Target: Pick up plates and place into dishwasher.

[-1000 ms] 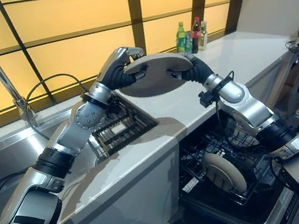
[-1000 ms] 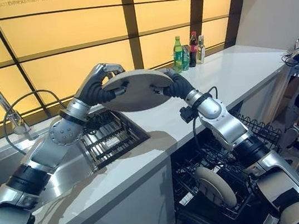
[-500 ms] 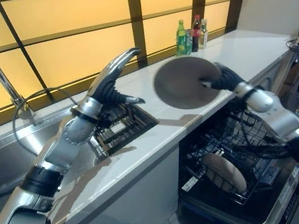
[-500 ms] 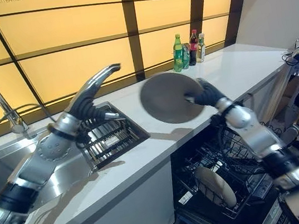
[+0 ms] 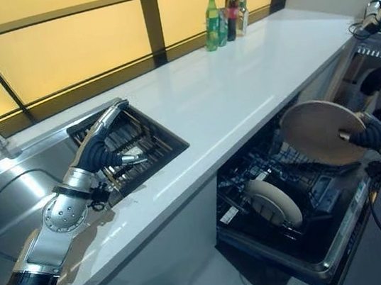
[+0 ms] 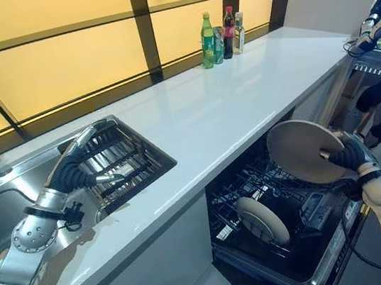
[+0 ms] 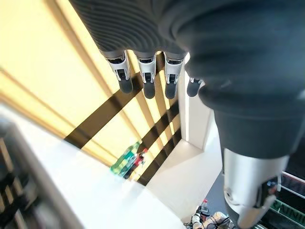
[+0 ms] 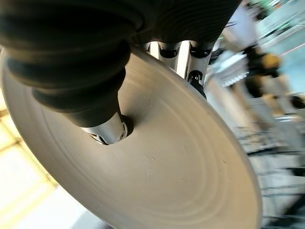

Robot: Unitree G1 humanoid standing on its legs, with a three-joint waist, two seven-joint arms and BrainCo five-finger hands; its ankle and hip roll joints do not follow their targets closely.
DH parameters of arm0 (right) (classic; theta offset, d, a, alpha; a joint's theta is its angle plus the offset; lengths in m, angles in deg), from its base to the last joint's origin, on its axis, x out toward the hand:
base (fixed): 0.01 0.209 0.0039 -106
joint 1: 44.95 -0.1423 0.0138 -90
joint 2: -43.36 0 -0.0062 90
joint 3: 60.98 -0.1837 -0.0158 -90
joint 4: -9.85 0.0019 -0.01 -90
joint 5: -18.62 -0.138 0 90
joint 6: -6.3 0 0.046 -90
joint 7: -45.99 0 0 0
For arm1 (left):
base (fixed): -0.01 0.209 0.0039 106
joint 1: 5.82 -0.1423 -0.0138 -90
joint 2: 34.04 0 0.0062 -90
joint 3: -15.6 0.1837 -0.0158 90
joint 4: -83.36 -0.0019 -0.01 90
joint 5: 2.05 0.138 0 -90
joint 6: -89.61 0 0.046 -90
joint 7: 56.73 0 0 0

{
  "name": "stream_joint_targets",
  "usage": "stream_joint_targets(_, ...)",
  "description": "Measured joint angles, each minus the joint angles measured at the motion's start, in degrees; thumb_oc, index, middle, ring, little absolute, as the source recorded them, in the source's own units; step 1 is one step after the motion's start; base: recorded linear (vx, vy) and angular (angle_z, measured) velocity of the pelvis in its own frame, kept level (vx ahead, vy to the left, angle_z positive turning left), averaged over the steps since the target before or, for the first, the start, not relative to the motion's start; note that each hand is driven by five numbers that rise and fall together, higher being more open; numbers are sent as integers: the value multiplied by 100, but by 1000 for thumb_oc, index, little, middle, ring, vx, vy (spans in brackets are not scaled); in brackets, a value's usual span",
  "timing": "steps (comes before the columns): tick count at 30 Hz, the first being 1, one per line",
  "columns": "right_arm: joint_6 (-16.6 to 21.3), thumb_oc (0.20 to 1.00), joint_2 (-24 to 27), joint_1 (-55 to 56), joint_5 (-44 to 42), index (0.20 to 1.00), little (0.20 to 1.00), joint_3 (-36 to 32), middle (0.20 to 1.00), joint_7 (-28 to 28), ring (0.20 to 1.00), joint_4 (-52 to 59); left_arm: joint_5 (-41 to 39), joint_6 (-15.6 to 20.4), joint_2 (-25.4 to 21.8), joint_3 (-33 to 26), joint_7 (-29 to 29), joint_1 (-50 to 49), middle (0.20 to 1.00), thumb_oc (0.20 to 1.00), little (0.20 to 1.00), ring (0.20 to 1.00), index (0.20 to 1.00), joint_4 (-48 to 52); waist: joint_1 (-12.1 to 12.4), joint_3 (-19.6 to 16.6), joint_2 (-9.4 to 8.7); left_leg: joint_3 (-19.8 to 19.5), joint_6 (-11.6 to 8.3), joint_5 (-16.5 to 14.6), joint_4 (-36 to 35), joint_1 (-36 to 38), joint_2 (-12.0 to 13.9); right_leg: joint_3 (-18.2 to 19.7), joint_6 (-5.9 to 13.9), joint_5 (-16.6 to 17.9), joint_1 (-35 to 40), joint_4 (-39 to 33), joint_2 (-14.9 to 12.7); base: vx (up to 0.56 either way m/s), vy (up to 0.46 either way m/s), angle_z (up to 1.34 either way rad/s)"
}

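A long white counter (image 5: 239,85) runs from the lower left of the eye views to the upper right, its front edge passing just above the open dishwasher (image 5: 293,206) at lower right. The counter's right half lies bare, apart from a cluster of bottles (image 5: 223,17) standing against the window at the top. A steel sink (image 5: 12,198) fills the left side, with a dark dish rack (image 5: 140,139) sunk beside it at the counter's left end. The dishwasher's lower rack holds one pale plate (image 5: 275,201) standing on edge near its middle, with open wire slots around it. Above the rack's right part, clear of the counter edge, the right hand (image 5: 369,136) pinches a grey plate (image 5: 320,132) by its rim, thumb pressed on one face and fingers behind, the plate tilted. The left hand (image 5: 102,152) hovers over the dish rack with fingers straight, holding nothing.
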Motion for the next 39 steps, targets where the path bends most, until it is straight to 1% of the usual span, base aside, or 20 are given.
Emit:
stream_joint_targets(1, -81, 200, -1, -2, 80, 200, 200, 4, 200, -90, 200, -50, -135, -70, 11, 0, -71, -2, 1000, 1000, 1000, 1000, 1000, 92, 10, 60, 0, 7, 0, 0, 0, -2, 3, 1, 32, 23, -8, 0, 1, -107, -57, -4)
stream_joint_targets(4, -278, 200, 15, -239, 193, 200, 200, 183, 200, -384, 200, -521, -443, -115, 12, 59, -150, 2, 1000, 1000, 1000, 1000, 1000, 378, 29, 130, 13, 3, 0, 1, -1, -207, 8, 0, 34, 25, -168, 0, 7, -176, -40, -1)
stream_joint_targets(6, -397, 200, 83, -742, 203, 200, 200, 537, 200, -598, 200, -1123, -602, -116, 9, 161, -147, 73, 1000, 1000, 1000, 1000, 1000, 505, 35, 238, 47, -1, -9, 9, 1, -381, 6, -6, 55, 42, -364, 0, -1, -184, -18, -3)
stream_joint_targets(7, -462, 200, 167, -1066, 205, 200, 200, 768, 200, -661, 200, -1480, -610, -121, 3, 287, -142, 191, 1000, 1000, 1000, 1000, 1000, 504, 49, 348, 75, -1, -14, 42, 2, -421, -2, -13, 83, 123, -424, 0, -11, -128, -29, 0)
stream_joint_targets(9, -546, 200, 227, -1466, 204, 200, 200, 1063, 200, -775, 200, -1825, -616, -131, -3, 432, -130, 258, 1000, 1000, 1000, 1000, 1000, 510, 76, 494, 169, -16, 18, 91, 3, -435, -5, -45, 51, 148, -426, -1, -11, -75, -47, 4)
stream_joint_targets(11, -657, 200, 268, -1753, 201, 200, 200, 1259, 200, -846, 200, -2119, -612, -140, -1, 603, -91, 386, 1000, 1000, 1000, 1000, 1000, 518, 167, 587, 260, -49, 18, 93, 2, -458, -8, -105, 35, 135, -430, -2, -13, -66, -51, 9)
stream_joint_targets(15, -871, 200, 368, -2478, 165, 200, 200, 1675, 200, -861, 200, -2707, -722, -204, -60, 625, -19, 556, 1000, 1000, 1000, 1000, 1000, 568, 242, 795, 397, -162, -6, 141, 6, -612, -23, -249, 23, 127, -527, -1, -21, -103, -43, 16)
stream_joint_targets(16, -917, 200, 378, -2655, 163, 200, 200, 1739, 200, -861, 200, -2837, -799, -219, -78, 659, 10, 637, 1000, 1000, 1000, 1000, 1000, 567, 297, 838, 430, -169, 5, 151, 7, -666, -27, -268, 22, 129, -576, 0, -23, -78, -34, 11)
stream_joint_targets(17, -928, 200, 378, -2830, 157, 200, 200, 1812, 200, -861, 200, -3006, -818, -231, -80, 717, 59, 730, 1000, 1000, 1000, 1000, 1000, 567, 336, 902, 456, -191, 14, 164, 8, -698, -35, -295, 20, 131, -594, 1, -27, -83, -33, 11)
stream_joint_targets(19, -953, 200, 378, -3265, 108, 200, 200, 2078, 200, -845, 200, -3400, -820, -249, -86, 741, 90, 837, 1000, 1000, 1000, 1000, 1000, 568, 337, 1033, 493, -226, 14, 165, 9, -712, -52, -325, 18, 132, -587, 3, -40, -100, -30, 12)
stream_joint_targets(21, -957, 200, 378, -3632, 54, 200, 200, 2203, 200, -820, 200, -3720, -881, -261, -119, 780, 160, 948, 1000, 1000, 1000, 1000, 1000, 567, 357, 1086, 530, -300, 17, 170, 10, -806, -71, -381, 19, 131, -648, 3, -52, -86, -31, 14)
stream_joint_targets(23, -946, 200, 390, -3898, 40, 200, 200, 2296, 200, -800, 200, -3945, -890, -276, -127, 893, 202, 1124, 1000, 1000, 1000, 1000, 1000, 565, 476, 1157, 565, -305, 25, 183, 36, -873, -78, -396, -10, 152, -711, 29, -55, -81, -26, 7)
stream_joint_targets(26, -889, 200, 377, -4329, -69, 200, 200, 2566, 200, -669, 200, -4366, -993, -275, -131, 994, 242, 1301, 1000, 1000, 1000, 1000, 1000, 565, 538, 1272, 619, -322, 37, 192, 37, -916, -100, -431, -11, 152, -735, 29, -73, -61, -12, 5)
stream_joint_targets(29, -772, 200, 369, -4541, -186, 200, 200, 2639, 200, -473, 200, -4586, -1024, -274, -161, 1001, 314, 1512, 1000, 1000, 1000, 1000, 1000, 565, 609, 1373, 642, -330, 36, 192, 37, -957, -106, -441, -10, 152, -773, 29, -80, -60, 6, 1)
stream_joint_targets(33, -613, 200, 343, -4720, -281, 200, 200, 2811, 200, -189, 200, -4786, -1117, -266, -384, 1048, 379, 1790, 1000, 1000, 1000, 1000, 1000, 565, 643, 1478, 665, -359, 33, 199, 38, -1002, -113, -473, -11, 152, -804, 30, -83, -46, 4, 4)
stream_joint_targets(39, -436, 200, 138, -4812, -280, 200, 200, 2965, 200, 184, 200, -5029, -1120, -266, -395, 1176, 400, 1966, 1000, 1000, 1000, 1000, 1000, 565, 638, 1557, 706, -365, 33, 198, 39, -1041, -131, -488, -10, 152, -842, 30, -104, -30, 4, 1)
